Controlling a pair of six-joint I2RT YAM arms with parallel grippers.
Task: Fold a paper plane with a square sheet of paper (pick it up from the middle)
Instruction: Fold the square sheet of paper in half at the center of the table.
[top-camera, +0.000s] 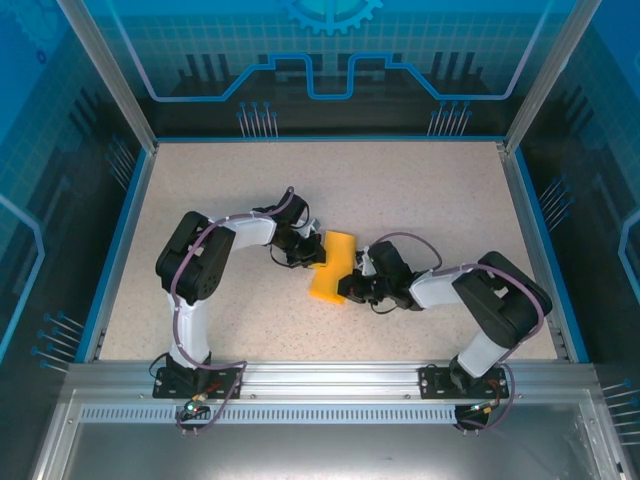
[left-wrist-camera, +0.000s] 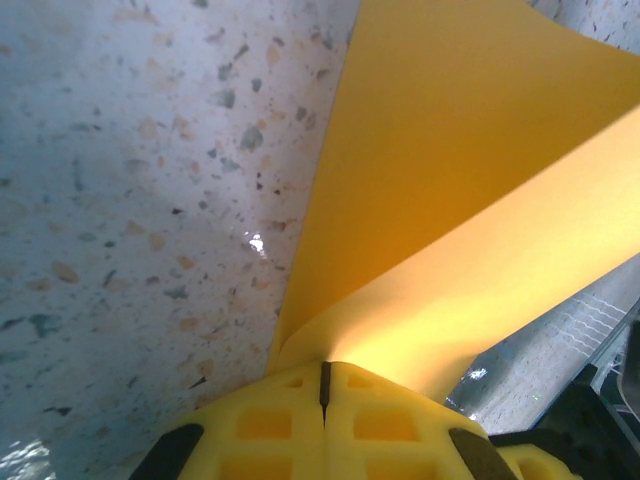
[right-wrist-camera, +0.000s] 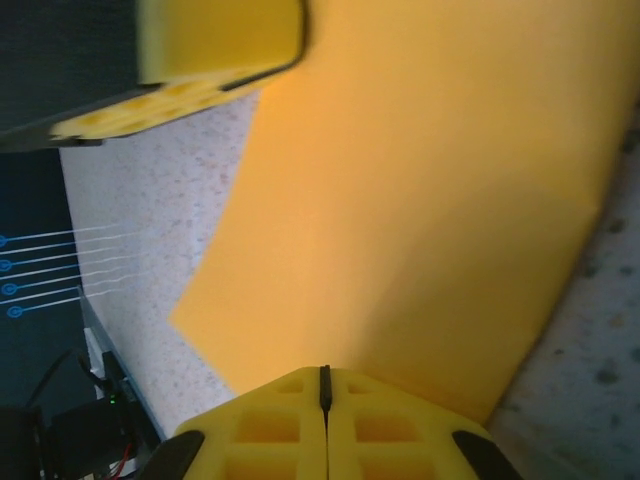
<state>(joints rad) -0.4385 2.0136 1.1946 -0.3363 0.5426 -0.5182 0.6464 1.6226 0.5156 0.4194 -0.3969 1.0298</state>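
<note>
The square sheet of paper (top-camera: 330, 268) is orange-yellow and lies mid-table between the two arms, looking like a narrow oblong from above. My left gripper (top-camera: 314, 250) reaches it from the left. In the left wrist view the jaws (left-wrist-camera: 324, 365) are shut on the sheet's (left-wrist-camera: 450, 180) edge, and the paper curls over in a soft bend. My right gripper (top-camera: 352, 283) comes in from the right. Its jaws (right-wrist-camera: 324, 372) are shut on the sheet's (right-wrist-camera: 420, 200) near edge, with a left-gripper finger (right-wrist-camera: 220, 40) beyond. The paper plane is out of view.
The speckled tabletop (top-camera: 420, 190) spreads round the sheet, bounded by a blue rim (top-camera: 118, 250) and clear walls. A metal rail (top-camera: 330, 378) with both arm bases runs along the near edge. Both arms are bent inward, elbows out to the sides.
</note>
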